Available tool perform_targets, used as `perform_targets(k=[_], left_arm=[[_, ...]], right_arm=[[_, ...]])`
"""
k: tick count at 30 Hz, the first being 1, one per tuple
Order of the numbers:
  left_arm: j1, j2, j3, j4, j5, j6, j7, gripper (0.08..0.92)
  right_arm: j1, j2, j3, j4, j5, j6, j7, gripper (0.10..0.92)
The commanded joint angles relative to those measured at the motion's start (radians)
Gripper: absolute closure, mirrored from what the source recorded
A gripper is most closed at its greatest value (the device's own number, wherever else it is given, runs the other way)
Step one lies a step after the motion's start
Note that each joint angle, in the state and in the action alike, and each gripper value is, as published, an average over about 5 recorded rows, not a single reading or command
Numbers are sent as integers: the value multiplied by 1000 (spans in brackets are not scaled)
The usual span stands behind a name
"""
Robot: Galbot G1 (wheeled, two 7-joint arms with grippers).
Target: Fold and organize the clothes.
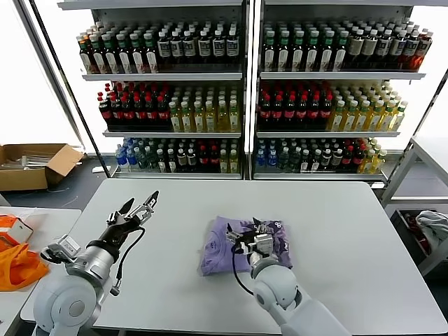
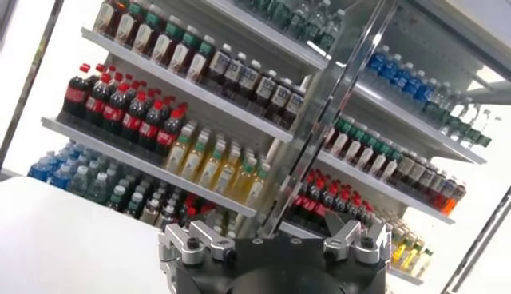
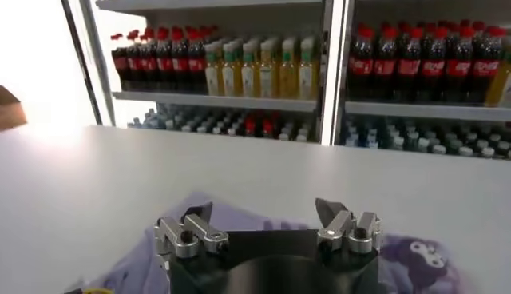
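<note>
A folded lavender T-shirt (image 1: 218,253) with a dark purple print lies on the white table (image 1: 350,231), a little right of the middle. My right gripper (image 1: 252,234) is open and empty just above the shirt's middle. In the right wrist view the shirt (image 3: 415,257) spreads under the open right gripper (image 3: 262,216), print visible to one side. My left gripper (image 1: 140,204) is open and empty, raised over the table's left part, apart from the shirt. In the left wrist view the left gripper (image 2: 271,238) faces the shelves.
Shelves of bottles (image 1: 241,91) stand behind the table. Bright orange fabric (image 1: 15,264) lies on a side table at the left. A cardboard box (image 1: 35,164) sits on the floor beyond it. A pale grey-white cloth (image 1: 434,225) lies at the far right.
</note>
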Motion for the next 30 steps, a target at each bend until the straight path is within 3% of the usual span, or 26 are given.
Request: perform_targets(k=[1,6,12,20,30], left_arm=[[3,-6,1,11,5,-1,4,177],[13,1,-8,10,4,-3,11,177],[20,2,-24,6,4,-4,20,177],[64,6,-80,18,71,-17,93,177],[193,-47,-179,-24,228,-54,228,177]], right_arm=[[2,78,-61,-130,-85,15,37,203],[2,40,-50,-32,-104,46,14,203],[-46,-61,25,145,-131,185,-51,203],[-287,-171,314,331,-92,304,-185,203],[-649,-90,741,452,-41,360,-322,203]])
